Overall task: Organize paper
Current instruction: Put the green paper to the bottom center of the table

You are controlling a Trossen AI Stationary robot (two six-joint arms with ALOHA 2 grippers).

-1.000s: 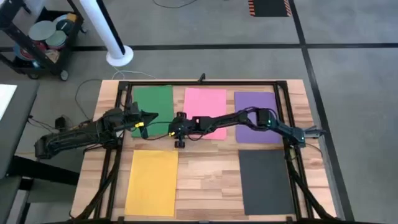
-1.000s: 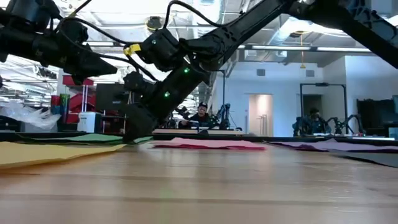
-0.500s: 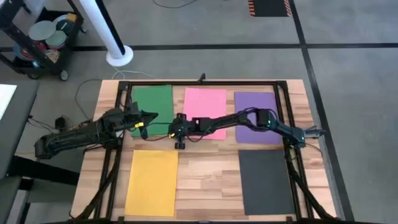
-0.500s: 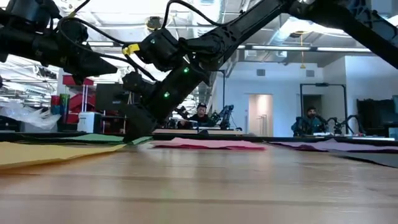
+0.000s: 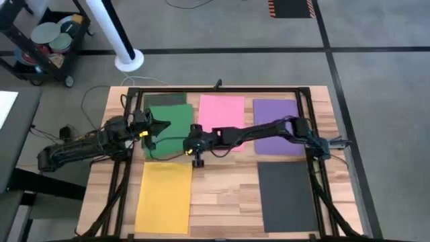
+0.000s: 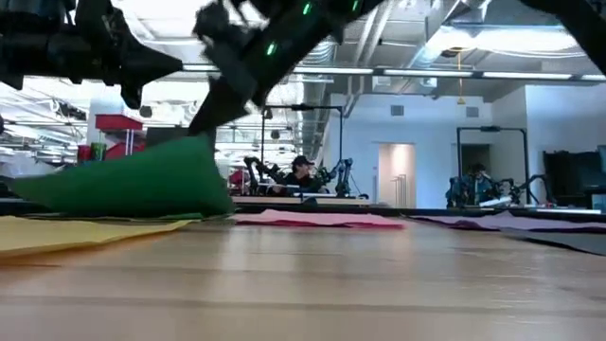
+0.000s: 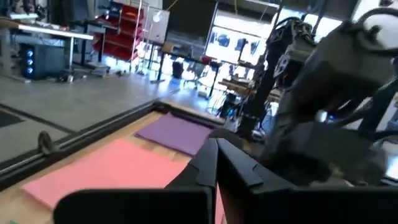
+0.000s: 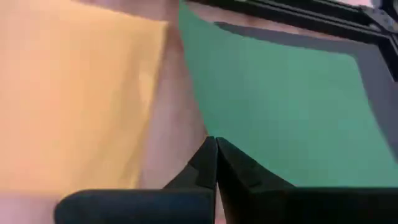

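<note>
We have the green sheet (image 5: 168, 129) lifted at its near right corner by the right gripper (image 5: 195, 149), which reaches across from the right side of the table (image 5: 222, 195). In the right wrist view the two fingers are pressed together with the green corner (image 8: 280, 118) running into the pinch, so we judge them clamped on that sheet. In the low view the green sheet (image 6: 133, 185) stands up in a curved sail above the yellow (image 6: 85, 232), its far edge over a black sheet lying beneath it.

Left gripper (image 5: 149, 128) hangs over the green sheet's left part; its wrist view shows the fingers closed to a point with nothing between them.

Other sheets lie flat: pink (image 5: 221, 111) and purple (image 5: 277, 124) in the back row, yellow (image 5: 164, 195) front left, black (image 5: 287, 196) front right.

Handling, as we judge it: very light, thin and limp. It bows under its own weight when held by one corner, so it will flap and drag. Smooth on wood, it should slide readily. It creases or tears easily if pinched hard or pulled against a pinned edge. Best hold is at a corner or edge margin, lifted low, with slow travel so the free end trails flat.
</note>
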